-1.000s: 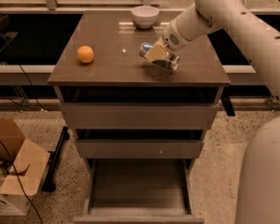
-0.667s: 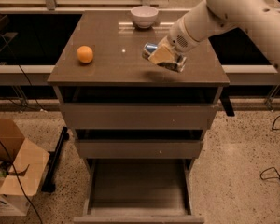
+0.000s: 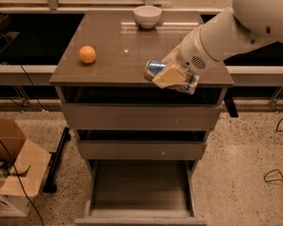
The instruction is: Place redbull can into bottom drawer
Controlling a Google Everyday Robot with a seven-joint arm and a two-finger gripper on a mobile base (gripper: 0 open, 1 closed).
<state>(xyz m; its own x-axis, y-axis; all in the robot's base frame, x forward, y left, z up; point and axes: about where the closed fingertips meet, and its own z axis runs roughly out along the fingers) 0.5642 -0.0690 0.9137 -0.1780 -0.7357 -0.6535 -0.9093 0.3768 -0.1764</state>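
I see gripper (image 3: pixel 172 77) clenched around redbull can (image 3: pixel 154 68), can lying sideways over cabinet top (image 3: pixel 118 44) front edge; bottom drawer (image 3: pixel 140 185) open below.

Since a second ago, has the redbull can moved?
Yes. In the gripper, the redbull can shifted toward the cabinet top's front edge, away from the bowl.

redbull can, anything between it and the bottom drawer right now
Nothing loose. The gripper holds the can over the cabinet top's front edge; it must pass that edge and the two upper drawer fronts to reach the open bottom drawer, which looks bare.
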